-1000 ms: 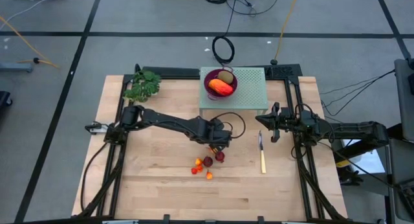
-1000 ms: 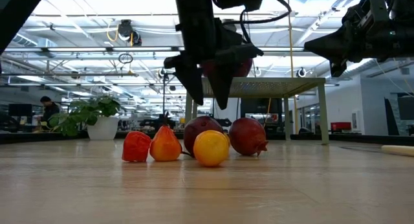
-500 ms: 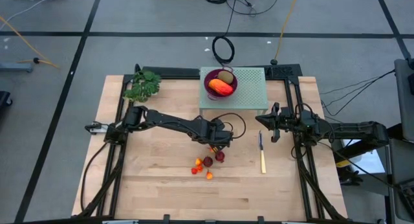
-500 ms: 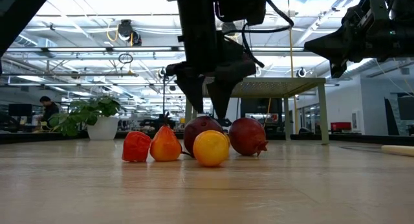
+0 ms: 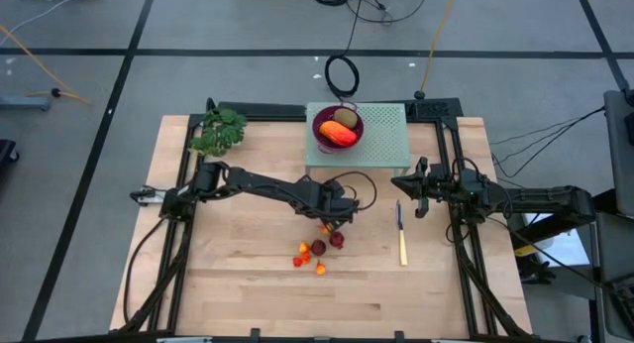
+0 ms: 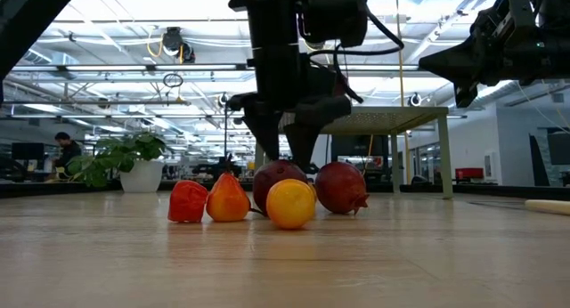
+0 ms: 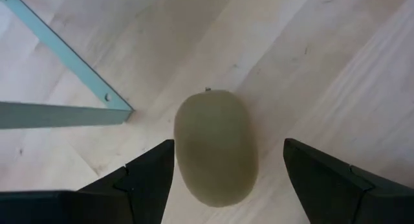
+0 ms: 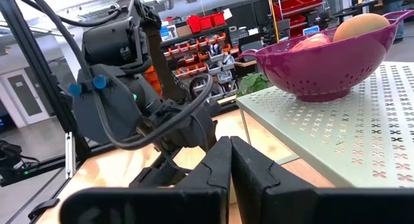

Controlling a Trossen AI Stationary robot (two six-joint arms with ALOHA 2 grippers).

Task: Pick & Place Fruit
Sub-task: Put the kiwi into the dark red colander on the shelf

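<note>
Left gripper (image 7: 223, 179) is seen spread wide, nothing grasped, hung low over the wooden table (image 5: 238, 284). 1 kiwi (image 7: 215, 146) lies on the wood directly between its 2 fingers (image 7: 145, 172), apart from both. The kiwi's long axis runs roughly along the fingers' reach, so the jaws would close across its short width; judged a good line-up for a pinch, with only a short drop left. In the low view the kiwi is hidden behind the 2 dark red fruits (image 6: 343, 186), which sit just on the near side of the gripper with 3 small orange-red pieces (image 6: 229, 199).

Beside the tool, a leg of the green perforated stand (image 5: 381, 135) is close; a clip on it is judged possible. On the stand the purple bowl (image 5: 338, 127) already holds 1 kiwi and 1 orange-red fruit.

Right gripper (image 8: 230, 160) is clenched on nothing, parked well off toward the stand's far side by the knife (image 5: 401, 239). Left arm is the nearer by far.
</note>
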